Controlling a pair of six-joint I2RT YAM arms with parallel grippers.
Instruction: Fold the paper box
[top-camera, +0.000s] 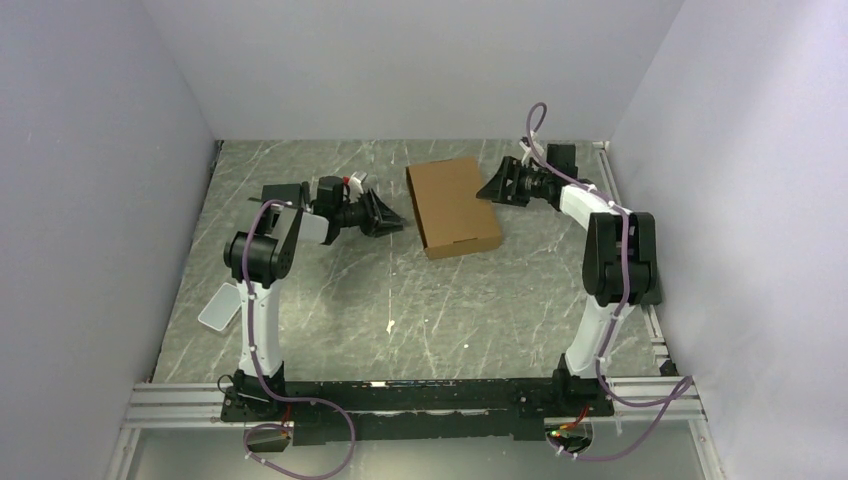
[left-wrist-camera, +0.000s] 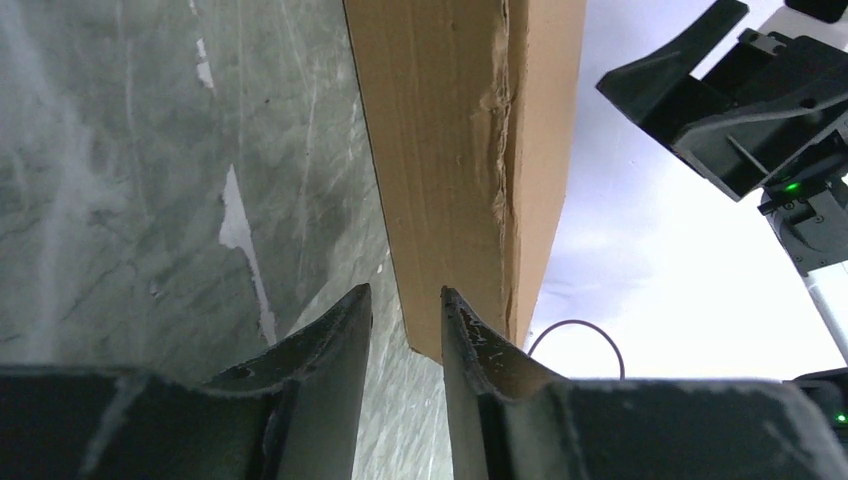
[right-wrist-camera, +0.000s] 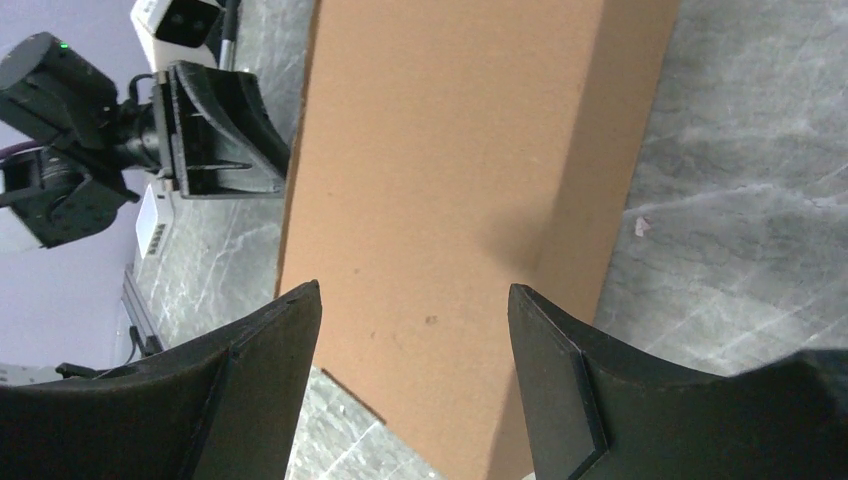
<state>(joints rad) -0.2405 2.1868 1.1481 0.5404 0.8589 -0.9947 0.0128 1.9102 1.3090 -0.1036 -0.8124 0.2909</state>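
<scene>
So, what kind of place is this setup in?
Probably a laboratory robot test cell: plain walls enclose the tabletop on three sides, the left arm and right arm are bolted to a metal rail, and a paper box lies between them.

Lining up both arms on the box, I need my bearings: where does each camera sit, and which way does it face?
Top external: above and behind the bases, looking down on the table; both arms show, with the paper box between the left gripper and the right gripper.
Left wrist: on the left arm, facing the box's side; its own fingers show at the bottom.
Right wrist: on the right arm, facing across the box's top; its own fingers show at the bottom.
Shared: each wrist view shows the box and the opposite gripper.
</scene>
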